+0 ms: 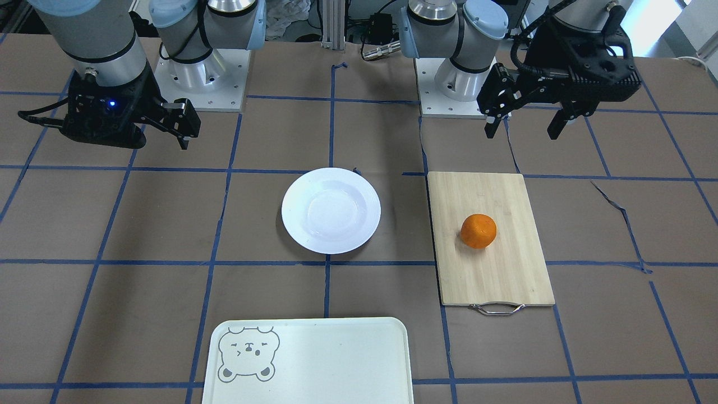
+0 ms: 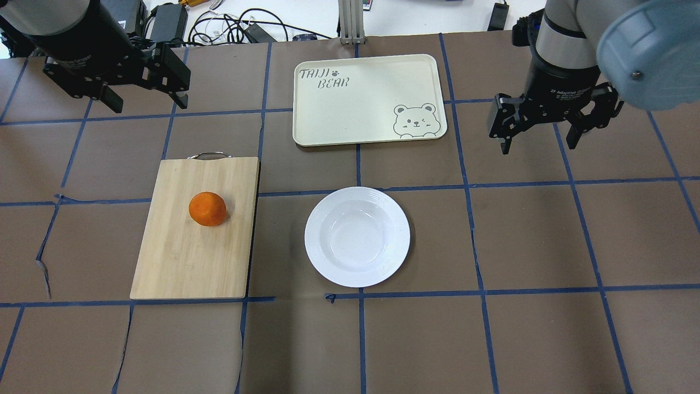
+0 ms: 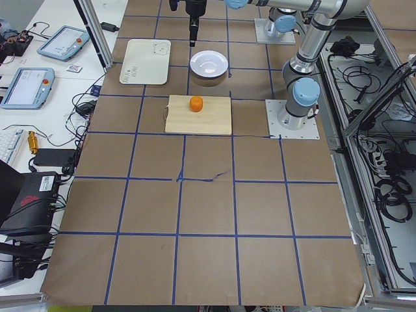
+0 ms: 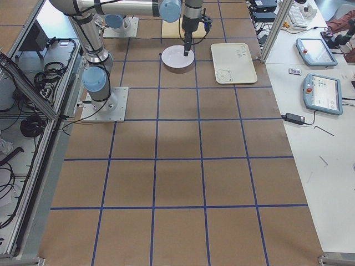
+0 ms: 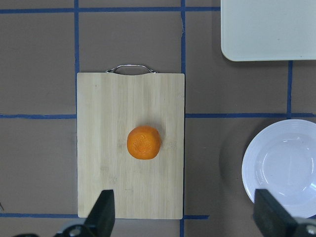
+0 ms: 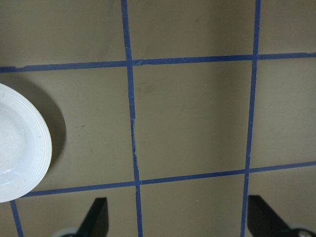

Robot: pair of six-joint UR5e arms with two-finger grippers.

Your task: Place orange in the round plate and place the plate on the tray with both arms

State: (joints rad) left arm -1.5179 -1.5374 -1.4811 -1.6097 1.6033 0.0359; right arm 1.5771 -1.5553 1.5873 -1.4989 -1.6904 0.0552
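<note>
Orange [image 2: 208,208] noted resting on a bamboo cutting board [image 2: 180,262], roughly at mid-board, a little toward the handle end. From above it is seen as near round; no long axis can be made out. It is touched by nothing but the board.

The board is laid with its long axis running away from the robot, and its metal handle [image 2: 207,156] is pointed to the far side.

Round plate [image 2: 317,241] is set flat on the counter [image 2: 547,246], beside the board on the robot's right and apart from it. Nothing is carried in its sunken centre.

Tray [image 2: 361,104] is placed beyond the plate, well apart from it, with its long axis across the counter. Its bear face [image 2: 414,121] is found in the corner nearest the robot on the right side.

Left gripper [image 2: 150,104] is held above the counter on the board's side, fingers spread wide, nothing between them; board and orange are framed in its wrist view. Right gripper [image 2: 540,145] is held aloft on the opposite side, fingers likewise apart and bare, with the plate's edge caught in its wrist view.
</note>
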